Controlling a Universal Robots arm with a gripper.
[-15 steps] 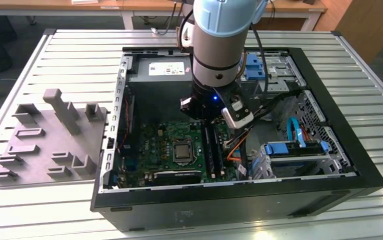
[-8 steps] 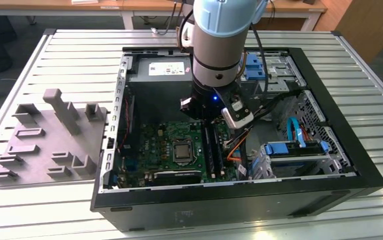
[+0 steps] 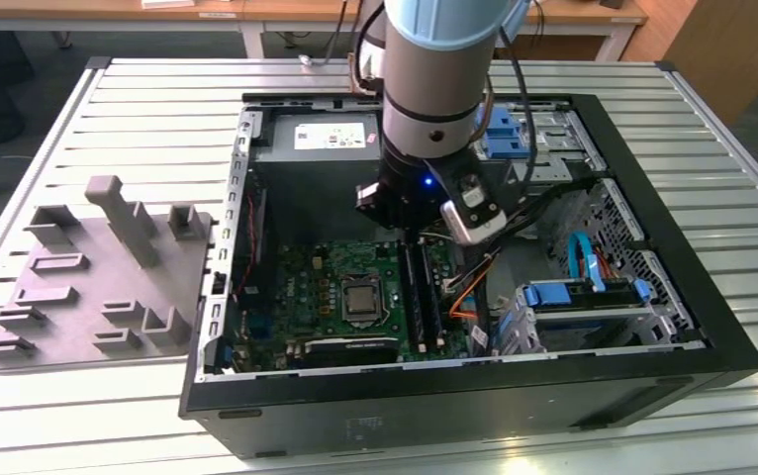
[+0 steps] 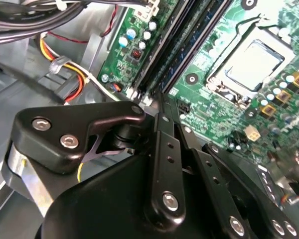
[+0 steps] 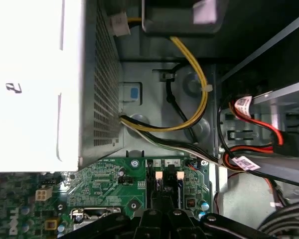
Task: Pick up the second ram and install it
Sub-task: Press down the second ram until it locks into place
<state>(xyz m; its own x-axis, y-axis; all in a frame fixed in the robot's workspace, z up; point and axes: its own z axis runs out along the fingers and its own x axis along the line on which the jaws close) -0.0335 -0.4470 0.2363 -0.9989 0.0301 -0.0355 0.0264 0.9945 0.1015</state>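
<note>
One gripper (image 3: pixel 413 233) stands over the far end of the motherboard slots (image 3: pixel 415 297); it is closed. Treat the second ram as light, rigid, fragile; grip its long edges.

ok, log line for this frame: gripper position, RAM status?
gripper: down inside open PC case, over motherboard RAM slots | finger state: closed | second ram: not discernible | grey holder block: on table, outside case

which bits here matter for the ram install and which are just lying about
Job:
- gripper, low over the slots
- ram slots
- motherboard

Lying about:
- grey holder block, outside the case
- blue drive bay
- power supply
</note>
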